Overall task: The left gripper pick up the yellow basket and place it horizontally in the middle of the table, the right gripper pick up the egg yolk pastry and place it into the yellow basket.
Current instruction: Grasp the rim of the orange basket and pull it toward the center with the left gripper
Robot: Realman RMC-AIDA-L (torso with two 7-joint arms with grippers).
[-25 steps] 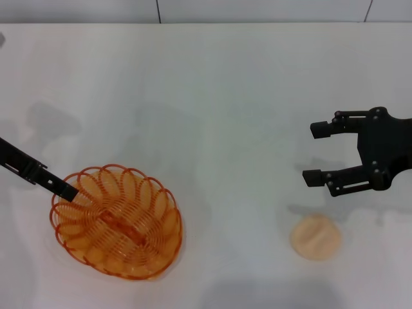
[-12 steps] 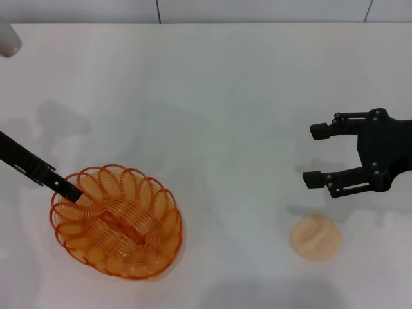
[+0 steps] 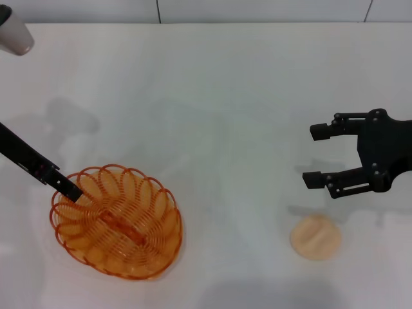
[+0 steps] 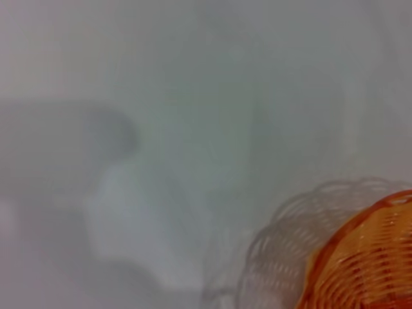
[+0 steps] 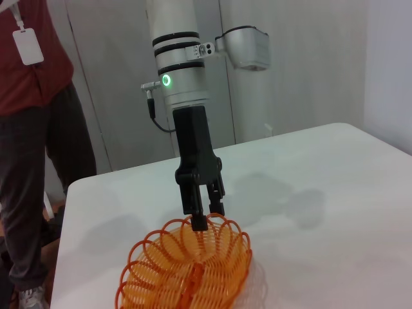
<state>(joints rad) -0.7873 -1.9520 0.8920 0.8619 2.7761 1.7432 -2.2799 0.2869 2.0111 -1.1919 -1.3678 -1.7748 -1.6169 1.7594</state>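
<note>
The yellow basket (image 3: 116, 222) stands on the white table (image 3: 206, 96) at the near left. My left gripper (image 3: 72, 190) comes in from the left, and its fingers are closing on the basket's far-left rim. The right wrist view shows the left gripper (image 5: 207, 217) straddling the rim of the basket (image 5: 187, 270). A part of the basket also shows in the left wrist view (image 4: 367, 257). The egg yolk pastry (image 3: 315, 237) lies at the near right. My right gripper (image 3: 315, 154) is open and empty, hovering just beyond the pastry.
The left arm's white segment (image 3: 14, 32) shows at the far left corner. In the right wrist view a person (image 5: 32, 129) stands beside the table's left end. The table's far edge meets a wall (image 3: 257, 9).
The left arm has shifted, its white segment coming into view at the top left. Its fingertips stay at the basket rim. Basket, pastry and right gripper have not moved.
</note>
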